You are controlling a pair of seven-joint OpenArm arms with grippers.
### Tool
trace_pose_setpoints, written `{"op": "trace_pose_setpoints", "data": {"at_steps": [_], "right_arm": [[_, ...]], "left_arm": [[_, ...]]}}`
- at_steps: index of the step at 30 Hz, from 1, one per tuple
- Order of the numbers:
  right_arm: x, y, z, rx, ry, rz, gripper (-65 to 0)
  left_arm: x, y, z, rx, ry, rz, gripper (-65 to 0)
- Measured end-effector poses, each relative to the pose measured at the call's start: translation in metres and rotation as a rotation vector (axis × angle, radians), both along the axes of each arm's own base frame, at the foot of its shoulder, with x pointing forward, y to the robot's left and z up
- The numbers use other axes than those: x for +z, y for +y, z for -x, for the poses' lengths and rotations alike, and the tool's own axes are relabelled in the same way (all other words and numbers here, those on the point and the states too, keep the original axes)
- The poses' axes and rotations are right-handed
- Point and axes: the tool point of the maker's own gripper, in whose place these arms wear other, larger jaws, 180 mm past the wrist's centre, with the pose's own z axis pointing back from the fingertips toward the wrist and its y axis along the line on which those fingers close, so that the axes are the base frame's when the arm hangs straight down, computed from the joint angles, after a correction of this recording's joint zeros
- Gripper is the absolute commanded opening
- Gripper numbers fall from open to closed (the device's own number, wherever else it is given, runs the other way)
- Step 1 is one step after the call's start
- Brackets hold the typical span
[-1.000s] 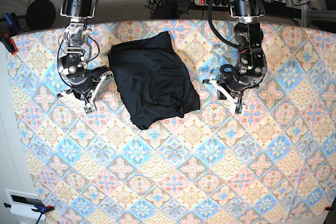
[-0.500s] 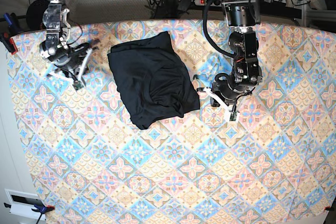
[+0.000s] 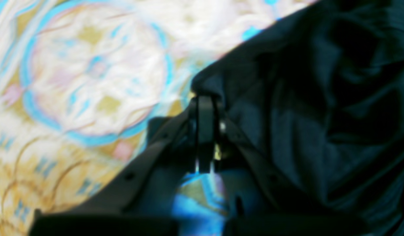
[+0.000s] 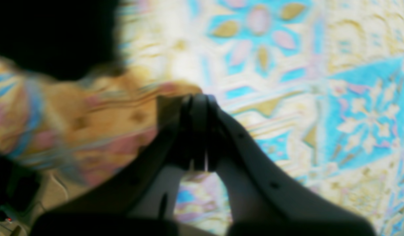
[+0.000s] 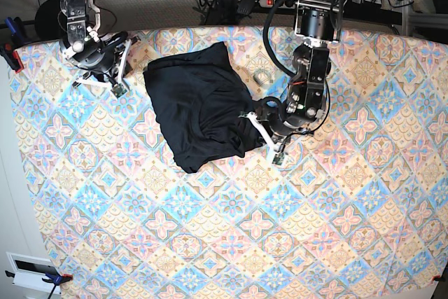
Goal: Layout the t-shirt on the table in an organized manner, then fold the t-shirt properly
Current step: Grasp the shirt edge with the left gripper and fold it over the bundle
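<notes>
The black t-shirt (image 5: 203, 106) lies bunched and roughly folded on the patterned table (image 5: 245, 229), left of centre and towards the back. My left gripper (image 5: 262, 136) is low at the shirt's right edge. In the left wrist view its fingers (image 3: 205, 131) are pressed together, with the tips a little above the dark fabric (image 3: 319, 98) at its border and nothing visibly pinched. My right gripper (image 5: 103, 66) hangs over the table's back left corner, well apart from the shirt. Its jaws are shut and empty (image 4: 198, 100) above the tiles (image 4: 319, 98).
A black round object (image 5: 50, 19) sits just past the back left edge and the t-shirt shows as a dark blur (image 4: 51, 32) in the right wrist view. Cables and a power strip (image 5: 280, 1) run behind the table. Clamps (image 5: 14, 43) grip the left edge.
My left arm swung left in the base view until its shut tips were above the shirt's right edge. My right arm drew back from the shirt's left side to the back left corner.
</notes>
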Motion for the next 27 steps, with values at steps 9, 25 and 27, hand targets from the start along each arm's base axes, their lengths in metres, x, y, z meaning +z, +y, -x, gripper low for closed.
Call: {"op": "trace_pose_setpoints", "data": {"at_steps": [9,25,27], "right_arm": [[0.01,0.008,-0.006,0.021,-0.034,-0.002,-65.0],[-0.007,0.102,0.015,0.188,0.031,-0.115,-65.0],[-0.007,0.119,0.022,0.233,0.039,-0.137,-65.0]], "left_arm": [[-0.005,-0.027,-0.022,-0.003,0.043,0.069,-64.9],[0.002,-0.064,-0.032,-0.038,0.07,0.092,-64.9],[0.004,-0.068,-0.036,-0.038,0.066,0.104,-64.9]]}}
